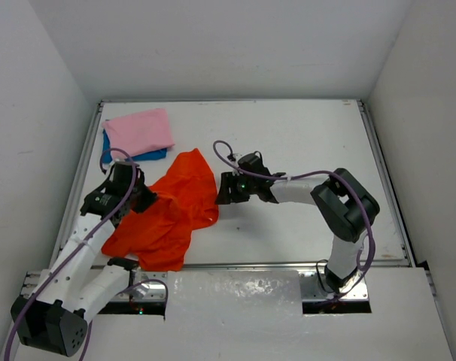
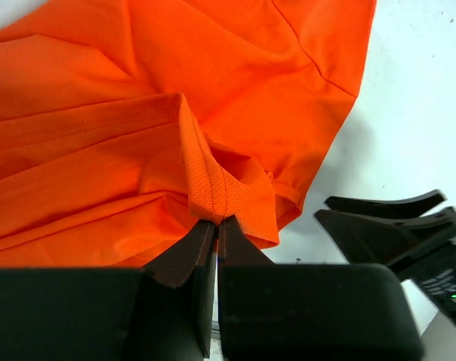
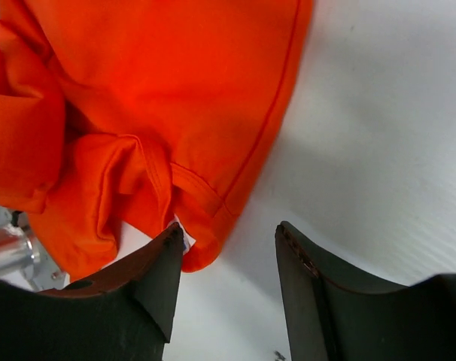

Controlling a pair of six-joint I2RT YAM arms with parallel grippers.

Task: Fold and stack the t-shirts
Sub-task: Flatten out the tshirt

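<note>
From where I stand, about two thirds of the job looks done. At the far left corner of the table (image 1: 303, 135) the pink shirt (image 1: 138, 129) lies folded into a neat rectangle on top of the blue shirt (image 1: 154, 156). Only a strip of blue shows along its near and left edges, so I would call those two folded and stacked.

The orange shirt (image 1: 175, 207) is the one left. It lies loose and rumpled on the near left part of the table, just in front of the little pile but apart from it. It has creases running through it and no tidy fold that I can make out.

The left claw (image 2: 215, 229) is clenched on a raised pleat of the orange cloth at the shirt's left side, its fingers pressed together with the fabric bunched between them. The right claw (image 3: 228, 263) sits at the shirt's right edge with its fingers spread and nothing pinched. A hemmed corner of the cloth lies just by one finger, and bare table shows under the gap.

So I judge that flattening or straightening this shirt is under way. What remains is to get a second hold, fold the orange shirt and set it on top of the pink one.
</note>
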